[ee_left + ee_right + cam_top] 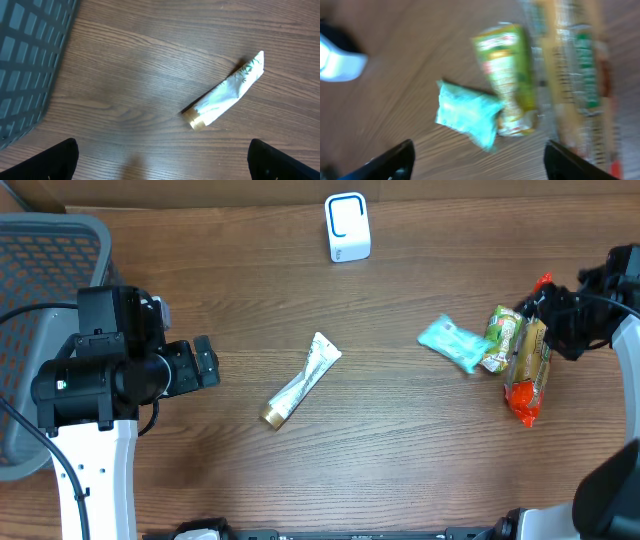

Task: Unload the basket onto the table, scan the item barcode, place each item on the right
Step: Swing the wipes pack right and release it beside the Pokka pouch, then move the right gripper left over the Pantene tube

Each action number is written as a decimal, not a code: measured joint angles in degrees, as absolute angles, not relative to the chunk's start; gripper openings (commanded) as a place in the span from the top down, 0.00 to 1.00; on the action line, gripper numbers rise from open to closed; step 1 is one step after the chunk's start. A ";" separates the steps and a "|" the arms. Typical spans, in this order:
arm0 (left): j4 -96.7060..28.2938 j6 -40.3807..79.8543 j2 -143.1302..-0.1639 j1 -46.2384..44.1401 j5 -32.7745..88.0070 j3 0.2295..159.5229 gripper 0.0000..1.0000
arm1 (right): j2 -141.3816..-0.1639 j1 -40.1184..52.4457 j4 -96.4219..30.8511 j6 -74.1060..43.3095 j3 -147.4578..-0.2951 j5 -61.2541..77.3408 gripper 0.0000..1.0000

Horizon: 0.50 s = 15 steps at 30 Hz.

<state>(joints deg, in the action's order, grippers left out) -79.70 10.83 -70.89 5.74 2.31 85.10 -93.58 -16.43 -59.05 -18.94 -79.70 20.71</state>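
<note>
A grey mesh basket (40,240) sits at the far left edge of the desk (400,440). Just to its right the left end effector (210,364) hangs above bare wood with its fingers spread wide and nothing between them. Near the middle of the desk lies a white tube (303,380) with a gold cap, flat and slanted, cap end toward the near edge, well apart from both arms. Farther back, upright near the desk's far edge, stands the small white scanner (347,227).

To the right is a cluster of three packets. A teal packet (452,342) touches a green packet (503,337), which lies against a long orange packet (530,370). The right end effector (480,161) hovers over this cluster, its fingers apart and gripping nothing. That wrist view is blurred, so I cannot make out a barcode on any packet.
</note>
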 measured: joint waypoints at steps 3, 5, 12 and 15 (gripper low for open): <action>-79.68 10.83 -70.89 5.74 2.31 85.10 0.00 | -90.26 -11.94 -61.39 -17.41 -80.90 22.76 0.11; -79.68 10.83 -70.91 5.74 2.31 85.10 0.00 | -88.29 -7.73 -62.85 -16.47 -81.23 23.29 0.11; -79.70 10.83 -70.89 5.74 2.31 85.10 0.00 | -87.22 3.38 -64.18 -15.07 -81.43 22.41 0.10; -79.68 10.83 -70.89 5.74 2.31 85.10 0.00 | -87.22 6.13 -64.10 -14.92 -81.43 21.06 0.05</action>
